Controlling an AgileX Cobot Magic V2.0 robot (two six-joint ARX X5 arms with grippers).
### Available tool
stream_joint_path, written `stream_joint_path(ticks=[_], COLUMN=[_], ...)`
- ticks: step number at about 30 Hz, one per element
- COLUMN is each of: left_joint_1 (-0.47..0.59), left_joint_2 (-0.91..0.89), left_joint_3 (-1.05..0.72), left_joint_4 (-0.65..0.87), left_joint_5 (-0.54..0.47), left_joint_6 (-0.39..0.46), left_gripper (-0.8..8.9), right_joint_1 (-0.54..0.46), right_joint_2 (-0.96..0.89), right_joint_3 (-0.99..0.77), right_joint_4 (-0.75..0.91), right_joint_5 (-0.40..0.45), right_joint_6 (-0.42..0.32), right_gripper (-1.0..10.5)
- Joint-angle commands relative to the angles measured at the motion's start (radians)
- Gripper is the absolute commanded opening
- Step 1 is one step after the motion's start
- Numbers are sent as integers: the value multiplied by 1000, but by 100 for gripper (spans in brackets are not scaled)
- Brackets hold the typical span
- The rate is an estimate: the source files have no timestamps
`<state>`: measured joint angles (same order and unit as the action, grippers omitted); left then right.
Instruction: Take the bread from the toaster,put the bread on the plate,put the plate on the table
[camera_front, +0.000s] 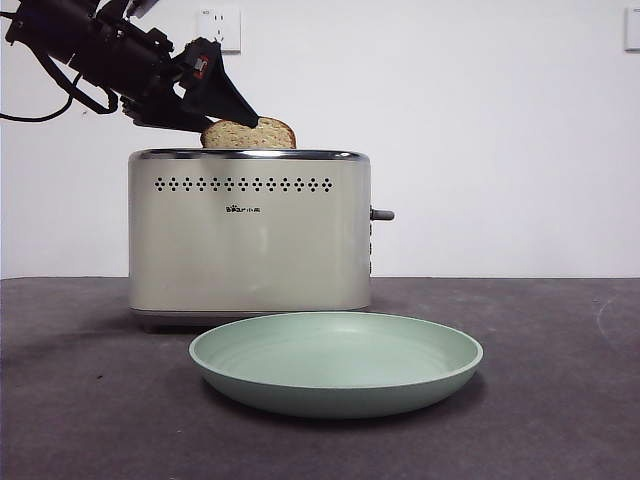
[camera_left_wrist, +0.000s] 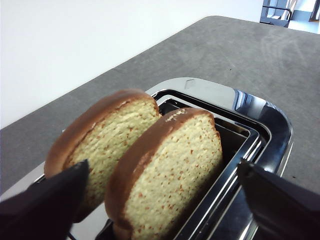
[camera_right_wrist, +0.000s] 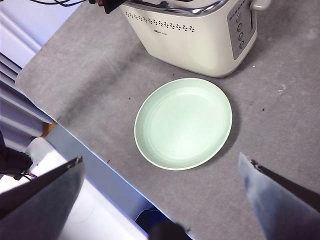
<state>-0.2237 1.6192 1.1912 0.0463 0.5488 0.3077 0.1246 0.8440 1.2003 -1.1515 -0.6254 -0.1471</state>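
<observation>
L hand (camera_left_wrist: 160, 200) over toaster (camera_front: 250, 235), jaws spread wide, straddling the nearer slice w/o touching. Nearer slice (camera_left_wrist: 170, 175) between the jaws, standing in its slot, upper part poking above chrome rim; second slice (camera_left_wrist: 102, 145) just beyond it in other slot, partly behind one jaw. Both look alike from here, so can't tell which is the bread. In front view, L hand (camera_front: 215, 100) coming in from upper left, tip at the slice top (camera_front: 248, 134).

R hand (camera_right_wrist: 160, 200) high up, well apart from everything, jaws spread, holding nothing. Plate (camera_right_wrist: 183, 123) below it, flat on bench (camera_right_wrist: 280, 125), empty, just in front of toaster (camera_right_wrist: 200, 37), not touching it.
</observation>
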Motion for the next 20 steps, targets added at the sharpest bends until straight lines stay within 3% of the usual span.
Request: stream_joint_path(ticks=[1,13,20], left_joint_1=[-6,-6,-5], left_joint_2=[4,5,5], left_joint_3=[0,0,1], left_joint_4=[-21,-56,-47], left_joint_5=[1,2,2], left_joint_6=[11,10,11], left_gripper=[268,-13,-8], right_joint_1=[2,2,2], right_joint_2=[0,0,0], right_joint_3=[0,0,0], right_joint_4=[6,5,5], right_joint_5=[-1,-2,-2], right_joint_6=[1,2,2], right_gripper=[596,596,595])
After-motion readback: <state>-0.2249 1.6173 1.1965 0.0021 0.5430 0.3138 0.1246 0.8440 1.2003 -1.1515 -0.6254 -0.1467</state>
